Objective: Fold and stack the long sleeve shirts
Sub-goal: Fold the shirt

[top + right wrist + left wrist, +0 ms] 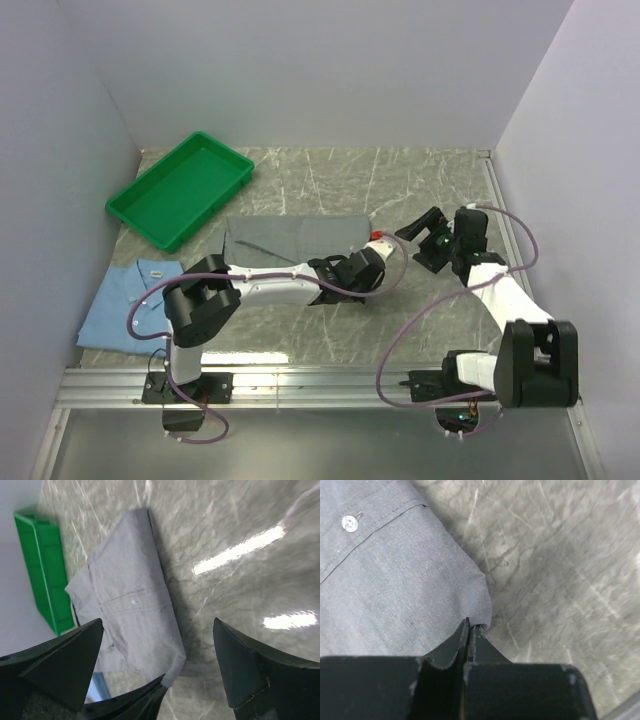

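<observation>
The grey long sleeve shirt [295,240] lies folded into a long rectangle at the table's middle. My left gripper [372,252] is shut on its near right corner; in the left wrist view the jaws [470,626] pinch the cloth tip, with the grey shirt [395,580] and a white button [350,523] beyond. The light blue shirt [125,305] lies flat at the near left. My right gripper [412,248] hovers open just right of the grey shirt. In its wrist view the right gripper [157,625] holds nothing, and the grey shirt [130,610] lies beyond it.
A green plastic tray [180,190] stands at the back left, its rim [45,565] also showing in the right wrist view. The left gripper's fingers [140,700] reach in at the bottom of that view. White walls enclose the marble table on three sides.
</observation>
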